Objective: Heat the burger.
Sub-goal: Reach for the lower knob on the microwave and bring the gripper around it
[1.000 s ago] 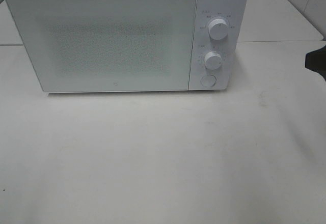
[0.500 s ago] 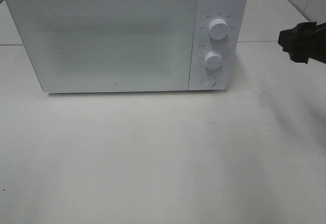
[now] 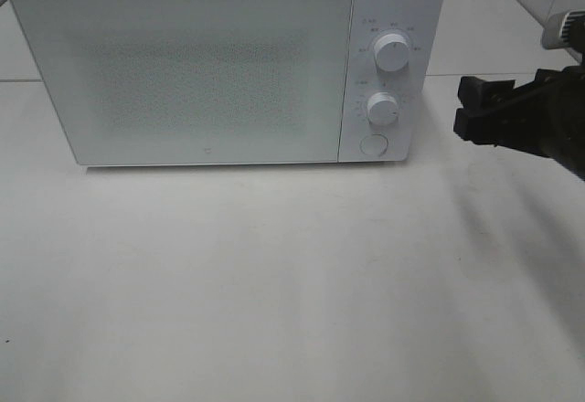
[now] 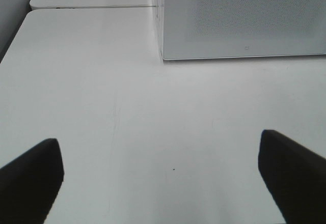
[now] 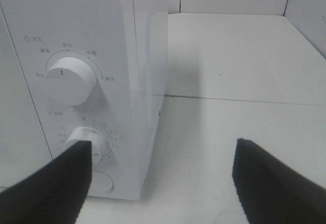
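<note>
Beside the closed white boxy microwave (image 3: 201, 73) at the white table's (image 3: 274, 283) far edge, the black right gripper (image 3: 468, 110) hovers spread and empty, the left gripper (image 4: 163, 178) spread also.

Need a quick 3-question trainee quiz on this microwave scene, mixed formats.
1. True or false: the microwave door is shut.
2. How many knobs are on its panel: A one, B two, C three?
3. Which hand shows in the high view, and is it open or shut?
Key: 1 true. 2 B. 3 the right hand, open, holding nothing.
</note>
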{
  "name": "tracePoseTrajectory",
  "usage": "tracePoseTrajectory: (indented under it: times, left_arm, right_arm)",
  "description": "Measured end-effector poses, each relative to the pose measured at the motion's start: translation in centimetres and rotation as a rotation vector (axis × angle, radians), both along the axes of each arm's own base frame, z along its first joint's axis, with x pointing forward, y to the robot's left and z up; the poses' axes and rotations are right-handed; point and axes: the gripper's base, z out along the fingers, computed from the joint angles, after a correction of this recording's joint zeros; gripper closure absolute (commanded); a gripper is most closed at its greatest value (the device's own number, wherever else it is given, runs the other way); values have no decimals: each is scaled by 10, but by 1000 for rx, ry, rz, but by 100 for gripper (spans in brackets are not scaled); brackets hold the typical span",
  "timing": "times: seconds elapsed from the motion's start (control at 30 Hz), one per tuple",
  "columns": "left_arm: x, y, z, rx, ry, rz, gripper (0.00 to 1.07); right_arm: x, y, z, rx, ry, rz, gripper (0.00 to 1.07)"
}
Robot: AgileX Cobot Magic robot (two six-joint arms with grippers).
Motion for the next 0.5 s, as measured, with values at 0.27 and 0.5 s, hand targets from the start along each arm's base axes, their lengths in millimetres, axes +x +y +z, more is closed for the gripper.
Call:
tracePoseTrajectory:
  times: [0.27,0.5]
  left_arm:
    - [0,0,0,0,0,0,9]
    - [0,0,0,0,0,0,9]
  right_arm:
    - [-2,21,-17,-20,-32,-41,34]
    - [-6,36,-24,-19,-71,-51,34]
